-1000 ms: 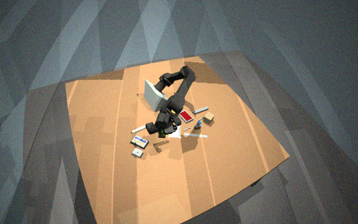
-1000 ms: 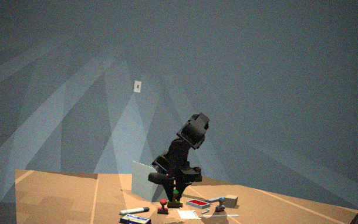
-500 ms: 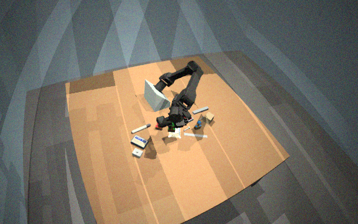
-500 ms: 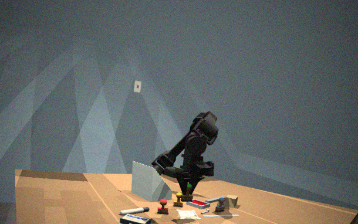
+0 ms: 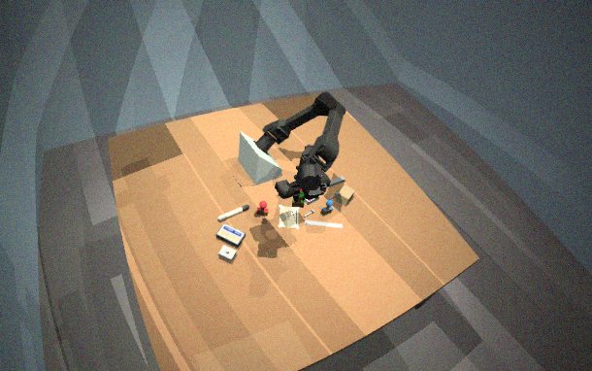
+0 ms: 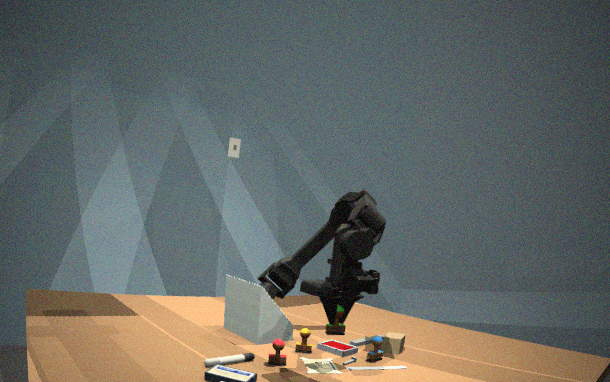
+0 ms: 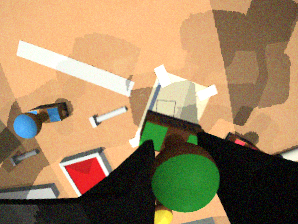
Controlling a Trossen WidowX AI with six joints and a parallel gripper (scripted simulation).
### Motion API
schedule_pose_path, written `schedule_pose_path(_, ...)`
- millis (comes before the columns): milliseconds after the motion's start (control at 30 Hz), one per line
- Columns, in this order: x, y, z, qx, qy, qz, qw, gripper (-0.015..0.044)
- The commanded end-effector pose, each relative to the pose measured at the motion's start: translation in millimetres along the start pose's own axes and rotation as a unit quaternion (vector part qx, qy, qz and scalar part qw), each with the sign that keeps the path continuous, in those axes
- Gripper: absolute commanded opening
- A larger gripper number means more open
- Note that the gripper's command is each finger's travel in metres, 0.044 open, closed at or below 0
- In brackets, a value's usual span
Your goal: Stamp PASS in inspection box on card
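Note:
My gripper is shut on the green-knobbed stamp and holds it upright above the bench. The card lies flat with white tabs at its corners. In the wrist view the stamp's base hides the card's near part; the outlined box shows just beyond it, and I see no print in it. The open red ink pad lies beside the card, partly hidden under the arm in the top view. The stamp's underside is hidden.
A red stamp, blue stamp and yellow stamp stand around the card. A white strip, marker, labelled box, wood block and pale wedge also lie about.

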State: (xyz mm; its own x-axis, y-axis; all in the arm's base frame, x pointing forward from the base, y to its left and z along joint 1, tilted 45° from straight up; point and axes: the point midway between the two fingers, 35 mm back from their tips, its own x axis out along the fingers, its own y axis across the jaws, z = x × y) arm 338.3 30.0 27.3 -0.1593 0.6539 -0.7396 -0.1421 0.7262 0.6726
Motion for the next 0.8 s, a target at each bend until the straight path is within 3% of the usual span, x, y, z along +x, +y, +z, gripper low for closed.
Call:
schedule_pose_path(0,1,21,-12,0.002,0.001,0.003,1.0,0.0)
schedule_pose_path(767,11,100,-82,0.003,0.004,0.009,1.0,0.0)
